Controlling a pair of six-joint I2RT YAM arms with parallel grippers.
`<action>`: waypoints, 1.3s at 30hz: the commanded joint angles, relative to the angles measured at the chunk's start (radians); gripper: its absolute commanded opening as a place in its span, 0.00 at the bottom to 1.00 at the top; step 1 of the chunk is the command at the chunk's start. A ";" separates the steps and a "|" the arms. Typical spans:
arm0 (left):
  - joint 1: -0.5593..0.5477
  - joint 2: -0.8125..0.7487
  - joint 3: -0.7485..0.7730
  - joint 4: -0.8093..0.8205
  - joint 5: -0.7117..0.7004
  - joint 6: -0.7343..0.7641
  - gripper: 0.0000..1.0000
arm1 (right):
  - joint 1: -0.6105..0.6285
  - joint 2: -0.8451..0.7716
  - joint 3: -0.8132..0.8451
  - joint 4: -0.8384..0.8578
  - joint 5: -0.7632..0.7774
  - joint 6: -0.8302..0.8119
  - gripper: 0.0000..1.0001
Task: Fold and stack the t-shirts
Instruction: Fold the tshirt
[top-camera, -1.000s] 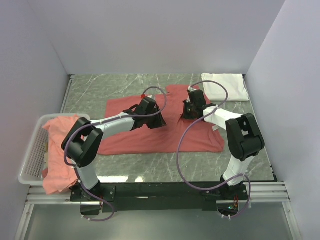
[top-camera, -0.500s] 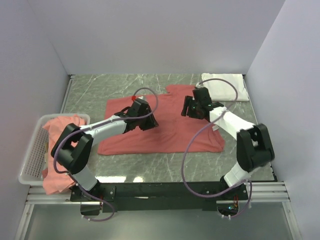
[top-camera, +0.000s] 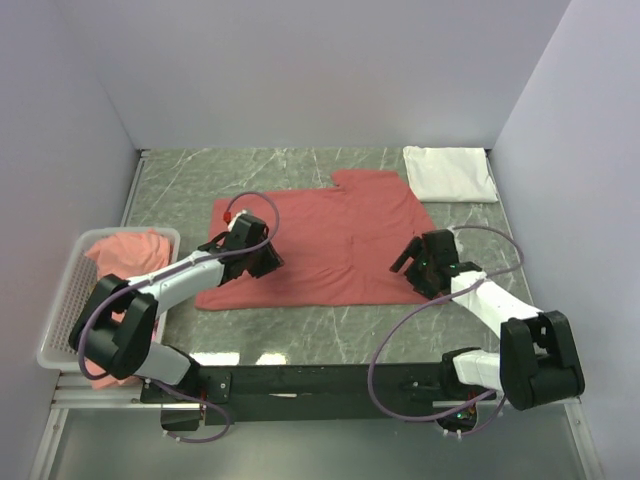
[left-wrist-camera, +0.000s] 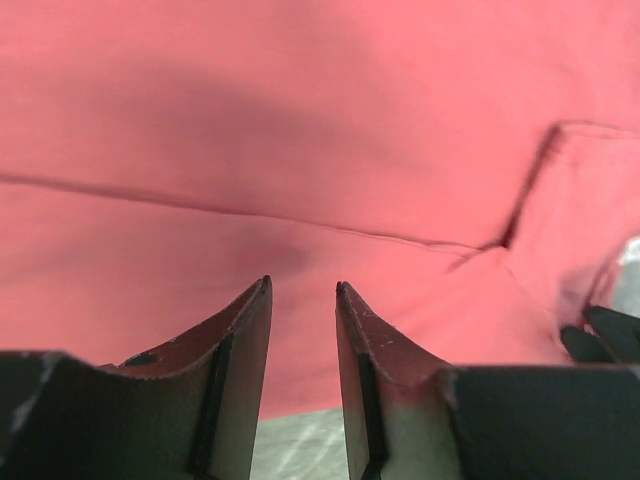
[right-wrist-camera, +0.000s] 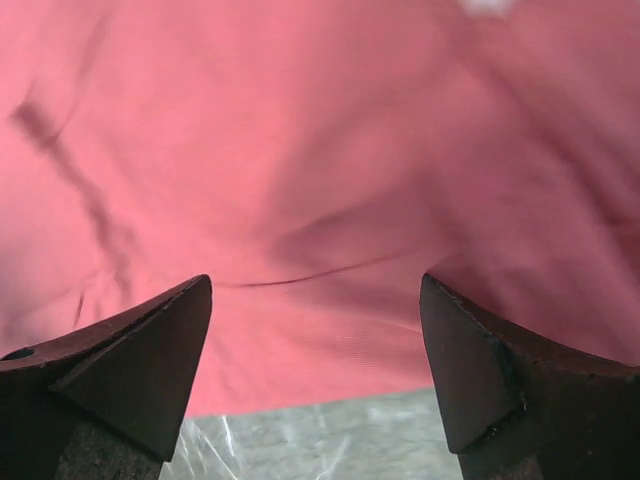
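One white t-shirt (top-camera: 450, 173) lies folded at the far right corner of the worktop (top-camera: 300, 335), so that one looks done. The red t-shirt (top-camera: 330, 235) is spread flat in the middle of the worktop. The left wrist view shows a long crease and one turned-in flap, but I judge its folding barely begun. More salmon t-shirts (top-camera: 120, 255) are heaped unfolded in the basket (top-camera: 55, 330) at the left, so most of the work remains, including the stacking.

Your left jaws stand partly open, with a narrow gap and nothing in it, low over the red shirt's near left edge. Your right jaws gape wide and empty over its near right edge. Neither has hold of cloth. The next move is probably for you to grip that near hem on both sides.
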 joint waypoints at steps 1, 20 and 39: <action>0.020 -0.074 -0.040 0.022 -0.046 -0.022 0.38 | -0.093 -0.070 -0.024 0.074 0.009 0.084 0.90; 0.053 -0.086 -0.201 -0.009 -0.125 -0.154 0.43 | -0.328 0.047 -0.049 -0.033 0.001 0.093 0.94; -0.012 -0.332 -0.327 -0.156 -0.167 -0.306 0.46 | -0.514 -0.254 -0.216 -0.179 -0.068 0.093 0.95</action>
